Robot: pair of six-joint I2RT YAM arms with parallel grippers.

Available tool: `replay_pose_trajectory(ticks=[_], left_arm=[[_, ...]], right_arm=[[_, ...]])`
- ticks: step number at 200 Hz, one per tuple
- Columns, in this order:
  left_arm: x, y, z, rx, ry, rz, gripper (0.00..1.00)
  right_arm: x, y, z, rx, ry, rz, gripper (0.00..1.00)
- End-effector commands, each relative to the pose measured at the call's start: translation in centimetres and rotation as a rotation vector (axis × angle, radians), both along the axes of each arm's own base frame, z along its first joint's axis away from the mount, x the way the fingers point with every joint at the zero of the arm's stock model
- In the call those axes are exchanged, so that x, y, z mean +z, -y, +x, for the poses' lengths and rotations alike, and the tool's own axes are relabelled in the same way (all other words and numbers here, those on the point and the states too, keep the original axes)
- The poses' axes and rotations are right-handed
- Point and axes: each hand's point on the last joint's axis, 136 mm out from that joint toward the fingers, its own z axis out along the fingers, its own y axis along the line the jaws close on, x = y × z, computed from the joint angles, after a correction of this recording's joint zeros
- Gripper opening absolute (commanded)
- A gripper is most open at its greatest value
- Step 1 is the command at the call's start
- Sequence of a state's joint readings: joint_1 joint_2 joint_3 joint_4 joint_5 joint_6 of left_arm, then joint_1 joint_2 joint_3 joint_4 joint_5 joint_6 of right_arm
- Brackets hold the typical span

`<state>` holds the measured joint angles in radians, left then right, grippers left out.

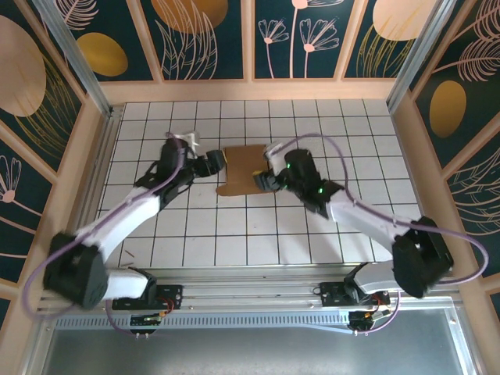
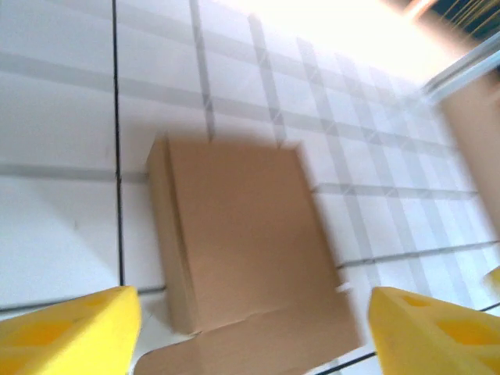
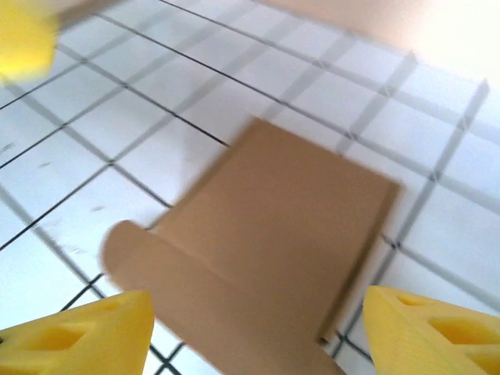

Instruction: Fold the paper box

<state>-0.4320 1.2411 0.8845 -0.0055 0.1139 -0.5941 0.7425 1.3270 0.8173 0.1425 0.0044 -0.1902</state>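
At the paper box (image 1: 242, 170), flat on the tiled table (image 1: 234, 234), your left gripper (image 1: 216, 162) sits just left, right gripper (image 1: 266, 178) just right; both jaws spread, gripping nothing.

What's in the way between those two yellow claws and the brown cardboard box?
Nothing visible. The paper box lies on the tiled table, and the left end effector and right end effector each face it open, with only bare tiles and the cardboard itself ahead.
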Motion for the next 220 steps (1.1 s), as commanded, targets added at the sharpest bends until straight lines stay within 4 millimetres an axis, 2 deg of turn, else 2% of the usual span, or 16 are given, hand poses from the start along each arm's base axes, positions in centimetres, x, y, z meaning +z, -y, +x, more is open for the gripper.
replay_pose_trajectory(ticks=[1,24,43,61,97,121,148,158,179,188,202,220], left_arm=[[4.6,-3.4,-2.1,0.095,0.145,0.052,0.86],[7.7,-6.4,-4.8,0.159,0.238,0.117,0.98],[9.5,-7.8,-7.2,0.154,0.311,0.155,0.99],[10.6,-8.7,-8.9,0.14,0.373,0.204,0.99],[11.0,-9.8,-11.0,0.116,0.498,0.307,0.99],[11.0,-10.6,-12.4,0.108,0.569,0.38,0.99],[11.7,-11.0,-13.7,0.099,0.638,0.405,0.99],[12.4,-11.1,-14.2,0.105,0.674,0.395,0.99],[13.8,-11.5,-14.5,0.135,0.734,0.373,0.99],[14.4,-11.5,-14.5,0.145,0.748,0.368,0.99],[15.2,-11.6,-14.1,0.162,0.747,0.362,0.99],[15.5,-12.0,-12.7,0.216,0.682,0.343,0.99]], right_arm=[[-2.5,0.1,-1.3,0.104,0.316,-0.337,0.74],[-5.8,-0.7,-2.8,0.231,0.478,-0.601,0.75],[-8.1,-0.4,-2.0,0.237,0.534,-0.76,0.76],[-8.9,-0.8,-1.1,0.226,0.544,-0.796,0.75],[-9.6,-1.5,1.2,0.159,0.599,-0.811,0.72],[-9.5,-1.3,2.6,0.099,0.656,-0.827,0.55],[-9.5,-1.0,2.3,0.113,0.686,-0.85,0.27],[-9.3,-1.0,1.9,0.139,0.671,-0.855,0.15],[-7.8,-1.6,0.5,0.218,0.559,-0.817,0.0],[-6.8,-1.8,-0.4,0.267,0.453,-0.784,0.0],[-4.0,-2.1,-1.9,0.334,0.304,-0.699,0.0],[-0.3,-1.3,-3.5,0.38,0.175,-0.665,0.0]])
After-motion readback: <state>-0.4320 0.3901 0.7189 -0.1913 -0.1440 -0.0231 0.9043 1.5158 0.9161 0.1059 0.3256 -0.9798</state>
